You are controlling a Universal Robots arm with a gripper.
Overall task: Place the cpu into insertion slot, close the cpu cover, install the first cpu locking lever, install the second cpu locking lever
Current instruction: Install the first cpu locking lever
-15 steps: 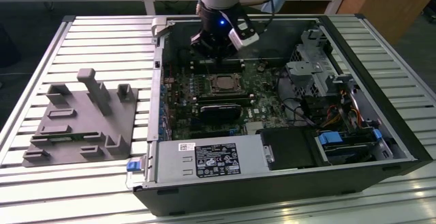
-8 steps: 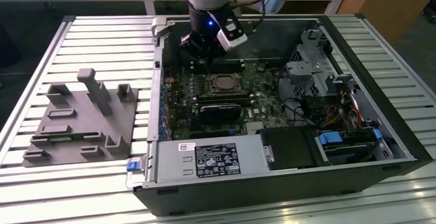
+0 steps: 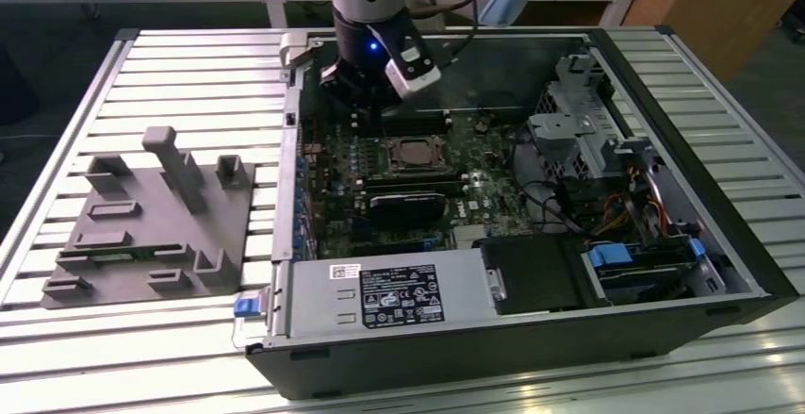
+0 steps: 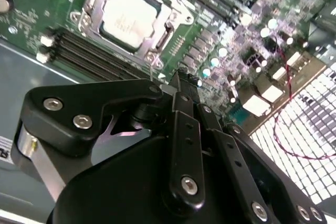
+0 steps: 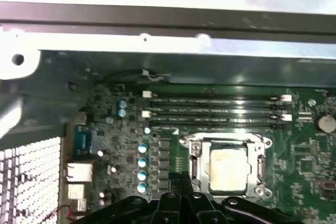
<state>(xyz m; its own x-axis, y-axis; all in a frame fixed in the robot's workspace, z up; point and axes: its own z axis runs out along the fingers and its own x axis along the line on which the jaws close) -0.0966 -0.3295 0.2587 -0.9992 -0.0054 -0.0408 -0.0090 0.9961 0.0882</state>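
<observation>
Down close in both wrist views, the gripper (image 4: 178, 74) has its fingers pinched together with nothing in them, hanging just beside the insertion slot (image 3: 410, 155). Past it, the cpu (image 5: 227, 169) is already seated, and the cpu cover (image 5: 226, 142) looks folded down over it, I think. Can't make out whether either locking lever is latched.

The cpu (image 4: 127, 17) shows a pale, satiny metal face; the cpu cover (image 4: 167, 35) framing it gleams as bare silver metal; the circuit board (image 5: 307, 150) is glossy green; the claw (image 4: 180, 77) looks matt black, its screw heads bright steel; the bench (image 3: 188, 65) is ribbed silvery metal with a sheen; the fixture (image 3: 151, 230) on it, dull grey plastic.
</observation>
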